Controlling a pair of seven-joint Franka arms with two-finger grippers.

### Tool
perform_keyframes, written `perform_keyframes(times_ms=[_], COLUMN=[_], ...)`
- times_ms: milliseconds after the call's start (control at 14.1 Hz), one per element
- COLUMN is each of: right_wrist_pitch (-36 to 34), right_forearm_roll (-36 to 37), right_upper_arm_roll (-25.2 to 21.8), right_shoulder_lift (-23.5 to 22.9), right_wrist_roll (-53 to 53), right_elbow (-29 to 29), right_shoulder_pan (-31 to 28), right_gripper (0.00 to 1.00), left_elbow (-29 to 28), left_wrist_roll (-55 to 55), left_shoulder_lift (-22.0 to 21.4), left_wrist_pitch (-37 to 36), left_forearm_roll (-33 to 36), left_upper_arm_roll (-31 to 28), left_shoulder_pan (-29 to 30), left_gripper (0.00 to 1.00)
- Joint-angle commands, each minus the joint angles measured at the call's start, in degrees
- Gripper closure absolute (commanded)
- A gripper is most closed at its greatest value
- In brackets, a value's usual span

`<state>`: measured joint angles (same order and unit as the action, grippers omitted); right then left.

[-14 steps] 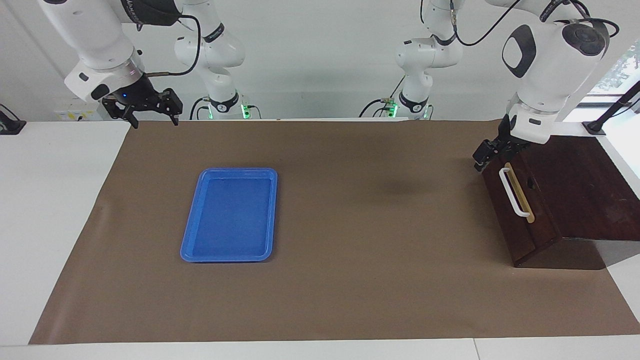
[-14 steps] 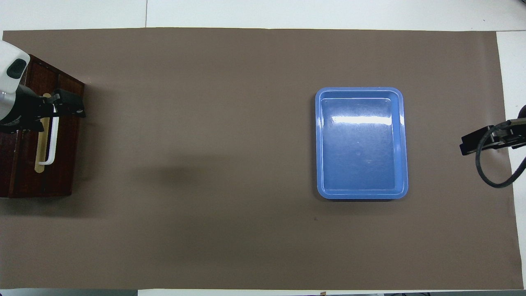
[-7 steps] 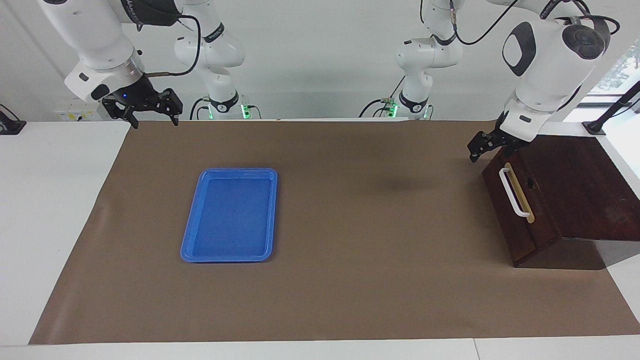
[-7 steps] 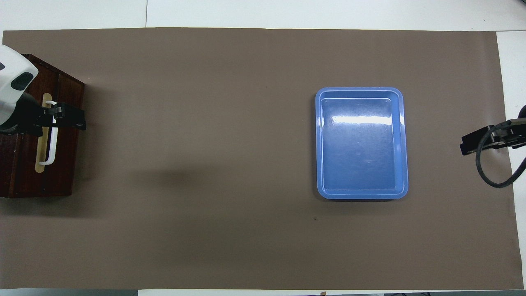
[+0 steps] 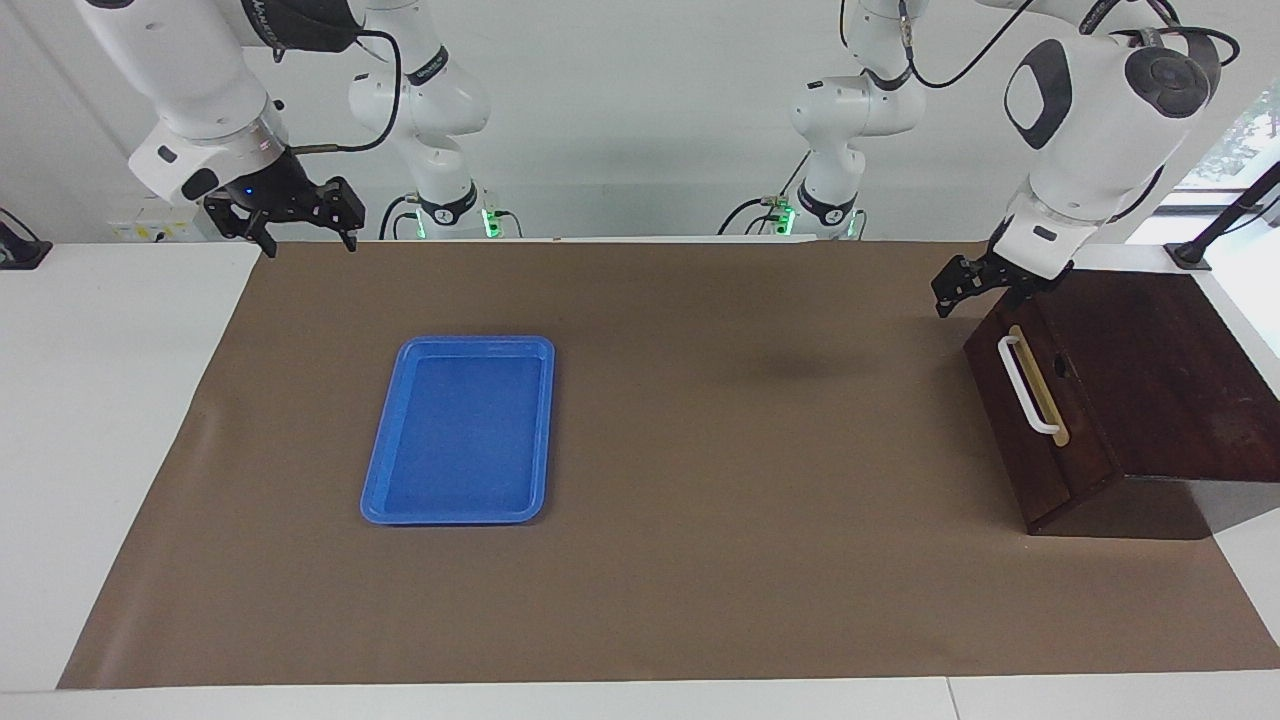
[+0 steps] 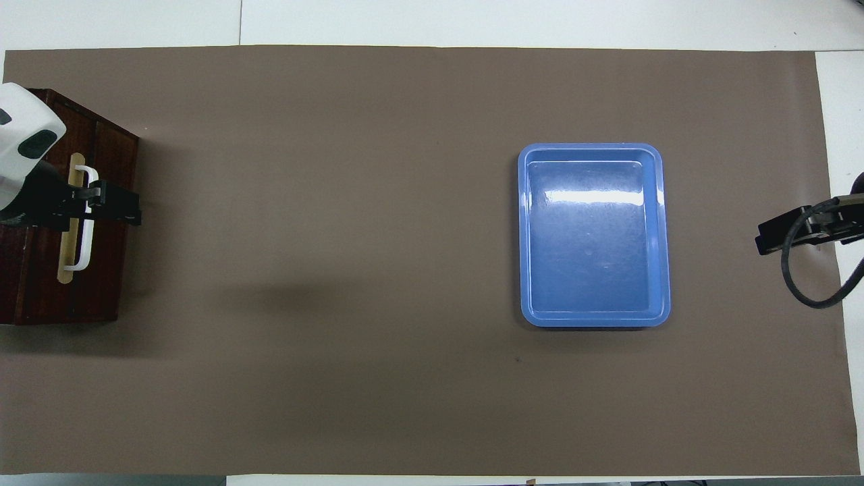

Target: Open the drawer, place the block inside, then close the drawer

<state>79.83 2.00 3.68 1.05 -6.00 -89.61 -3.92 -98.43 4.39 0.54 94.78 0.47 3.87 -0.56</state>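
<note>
Facing view — the drawer (image 5: 1035, 430) is shown shut, and no block is in sight.
At ten o'clock the right gripper (image 5: 305, 235) is held over the table's edge, fingers spread and empty; that arm is judged to be waiting. The blue tray (image 5: 455, 515) is laid at eight o'clock, nothing in it. At two o'clock the left gripper (image 5: 968, 292) is hung over the drawer's top corner, by the white handle (image 5: 1028, 385), wide open with nothing gripped — placed, it is judged, for work at the handle. The block cannot be found in either view; it may be shut inside. The table (image 5: 100, 450) is covered with brown paper (image 5: 750, 560), and a plain pale wall is seen past the arms' bases.
</note>
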Motion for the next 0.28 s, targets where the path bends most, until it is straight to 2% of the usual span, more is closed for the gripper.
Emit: perform_keyframes(times_ms=[0,213], right_wrist_pitch=[0.33,0.33], right_forearm_roll=[0.46,0.46], right_upper_arm_roll=[0.63,0.63], right_shoulder_lift=[0.79,0.79], right_wrist_roll=[0.9,0.9], right_elbow=[-0.83,-0.83], right_shoulder_pan=[-0.82,-0.82], right_gripper=[0.0,0.0], left_elbow=[0.08,0.26], left_wrist_roll=[-0.87,-0.87], left_shoulder_lift=[-0.8,-0.71], left_wrist_pitch=[-0.91,-0.82], left_forearm_roll=[-1.08,-1.08], left_upper_arm_roll=[-0.44,-0.44], left_shoulder_pan=[-0.49,-0.4], left_gripper=[0.0,0.0])
